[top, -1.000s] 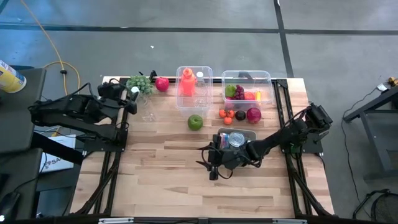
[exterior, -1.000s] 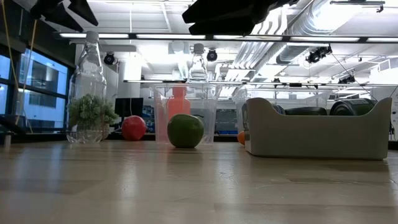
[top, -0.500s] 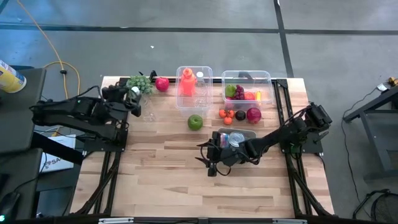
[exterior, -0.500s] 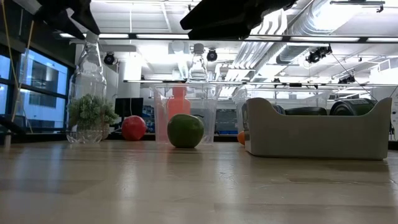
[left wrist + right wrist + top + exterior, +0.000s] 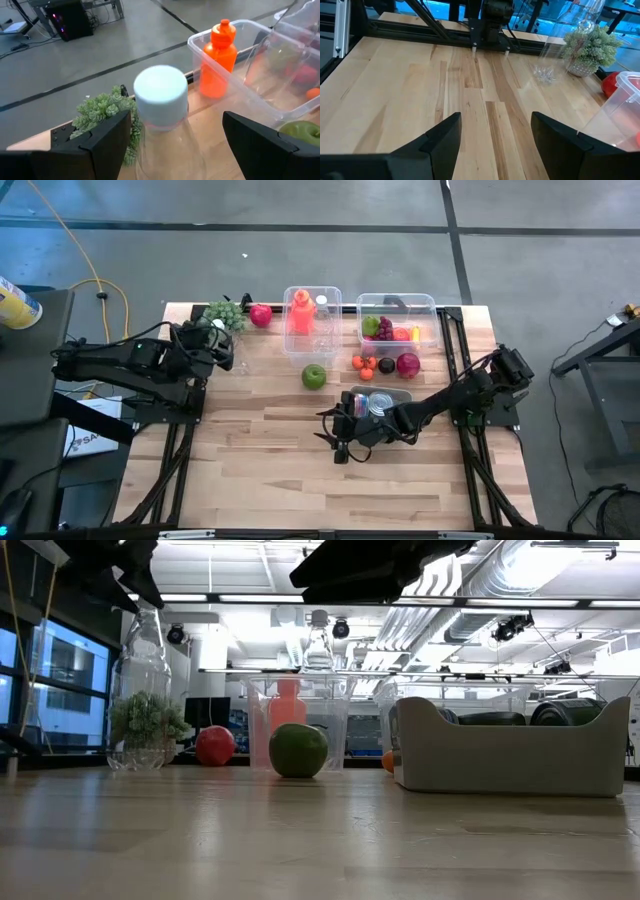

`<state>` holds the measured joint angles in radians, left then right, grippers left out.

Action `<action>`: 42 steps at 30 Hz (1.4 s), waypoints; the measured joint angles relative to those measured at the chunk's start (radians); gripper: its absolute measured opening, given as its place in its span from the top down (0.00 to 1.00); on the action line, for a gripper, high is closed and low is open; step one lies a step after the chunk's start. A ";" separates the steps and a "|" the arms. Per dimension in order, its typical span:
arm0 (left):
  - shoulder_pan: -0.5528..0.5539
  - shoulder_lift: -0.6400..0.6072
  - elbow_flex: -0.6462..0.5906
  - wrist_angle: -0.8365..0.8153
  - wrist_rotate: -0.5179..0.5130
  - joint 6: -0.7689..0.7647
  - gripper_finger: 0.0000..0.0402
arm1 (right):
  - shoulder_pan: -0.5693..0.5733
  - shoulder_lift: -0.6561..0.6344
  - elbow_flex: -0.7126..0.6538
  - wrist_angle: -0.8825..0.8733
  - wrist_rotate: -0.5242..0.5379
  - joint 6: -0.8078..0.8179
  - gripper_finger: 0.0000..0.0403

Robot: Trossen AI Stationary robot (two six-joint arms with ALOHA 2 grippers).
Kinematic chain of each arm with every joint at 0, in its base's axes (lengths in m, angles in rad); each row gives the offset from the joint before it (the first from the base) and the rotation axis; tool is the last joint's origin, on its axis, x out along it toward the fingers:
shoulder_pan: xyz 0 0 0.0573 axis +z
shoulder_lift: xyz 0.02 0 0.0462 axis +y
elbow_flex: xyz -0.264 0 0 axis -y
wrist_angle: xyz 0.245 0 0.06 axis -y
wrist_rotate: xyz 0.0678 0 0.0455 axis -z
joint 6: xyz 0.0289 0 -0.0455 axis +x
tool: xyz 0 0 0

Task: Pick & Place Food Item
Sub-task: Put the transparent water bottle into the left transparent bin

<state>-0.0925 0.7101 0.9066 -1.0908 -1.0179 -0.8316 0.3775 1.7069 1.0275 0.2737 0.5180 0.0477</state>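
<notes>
1. Wooden table [image 5: 260, 450] on a grey concrete floor; I list my view from left to right.
2. Left gripper [image 5: 172, 137]: I see it at the table's far left corner, fingers spread either side of a clear bottle [image 5: 165, 145] with a white cap [image 5: 161, 92]; the fingers stand apart from the glass, grasping nothing.
3. Green plant [image 5: 224, 313] just beside that bottle, at the far edge.
4. Red apple [image 5: 261, 315] next to the plant.
5. Clear tub [image 5: 312, 320] holding an orange bottle [image 5: 300, 312].
6. Green apple [image 5: 314, 376], the food item nearest the middle, alone on the wood in front of that tub; no gripper touches it.
7. Right gripper [image 5: 338, 442]: I see it well above the table's middle, near a grey tray [image 5: 377, 396]; fingers parted and empty.
8. Small orange fruits [image 5: 364, 363] and a dark red fruit [image 5: 408, 364] loose behind the tray.
9. Second clear tub [image 5: 397, 322] at the far right, with grapes [image 5: 384, 328] and other fruit I cannot identify.
</notes>
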 joint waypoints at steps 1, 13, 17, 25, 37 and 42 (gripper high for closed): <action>0.000 0.000 -0.005 0.000 0.000 -0.005 0.24 | 0.000 0.000 0.000 0.000 -0.001 0.000 0.44; 0.014 0.001 -0.075 0.063 -0.008 -0.001 0.24 | 0.000 0.000 0.000 -0.001 -0.001 -0.022 0.44; 0.033 0.001 -0.075 0.067 -0.008 0.004 0.24 | 0.000 0.000 0.000 -0.001 -0.001 -0.027 0.44; 0.060 0.002 -0.075 0.068 0.039 0.031 0.32 | 0.000 0.000 0.000 -0.001 -0.001 -0.052 0.44; 0.062 0.001 -0.075 0.077 0.035 0.050 0.61 | 0.000 0.000 0.000 -0.001 -0.001 -0.052 0.44; 0.062 -0.005 -0.075 0.116 0.041 0.148 0.64 | 0.000 0.000 0.000 0.011 -0.001 -0.045 0.44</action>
<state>-0.0309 0.7047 0.8314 -0.9750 -0.9768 -0.6833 0.3774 1.7069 1.0271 0.2847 0.5170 0.0024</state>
